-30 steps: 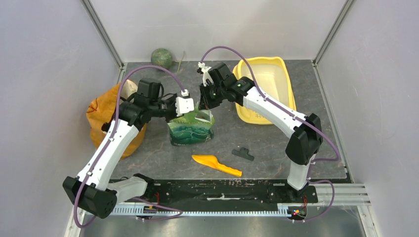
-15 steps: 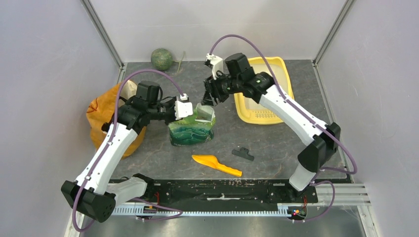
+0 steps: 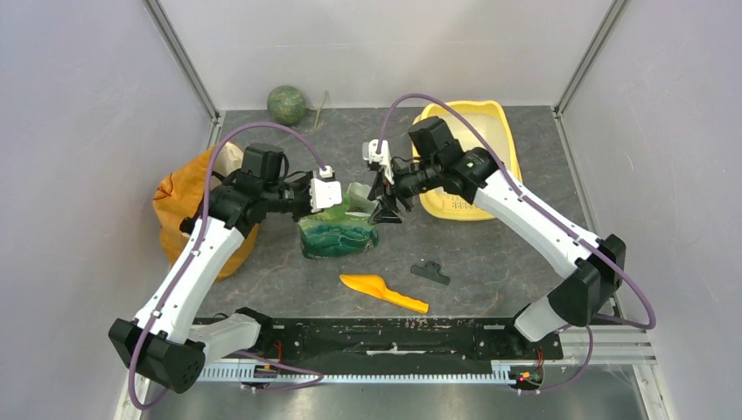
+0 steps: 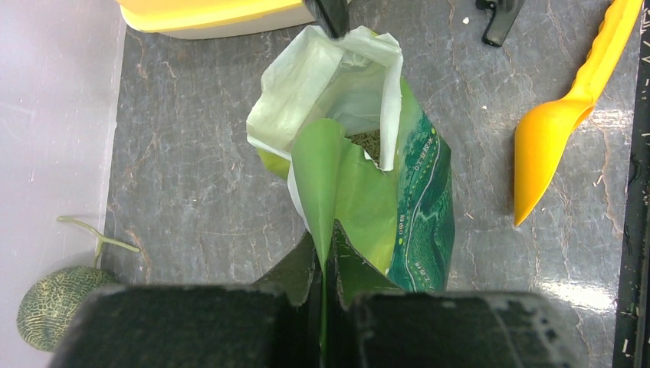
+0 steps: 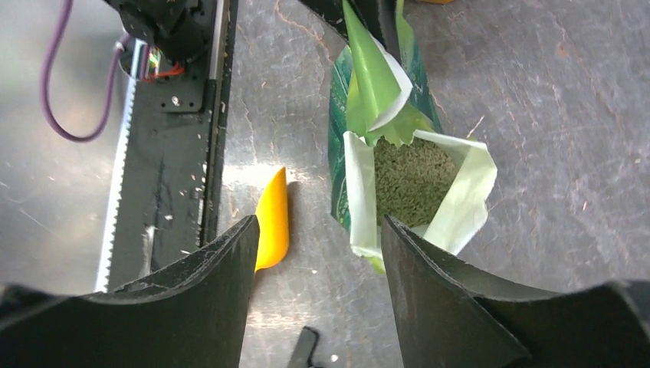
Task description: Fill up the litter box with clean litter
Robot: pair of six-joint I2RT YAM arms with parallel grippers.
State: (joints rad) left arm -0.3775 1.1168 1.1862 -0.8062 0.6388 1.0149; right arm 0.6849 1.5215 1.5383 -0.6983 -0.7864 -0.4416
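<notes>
Left end effector (image 4: 323,295) clamps the green pouch (image 4: 421,199) rim; my right end effector (image 5: 318,234) gapes above the clean litter (image 5: 410,180).

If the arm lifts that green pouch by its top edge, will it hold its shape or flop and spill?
Probably floppy: the green pouch has thin, creased flaps where the left gripper pinches it. Likely bottom-heavy, since litter fills it below the rim, so it should hang upright. Its mouth gapes open, so tilting could spill.
</notes>
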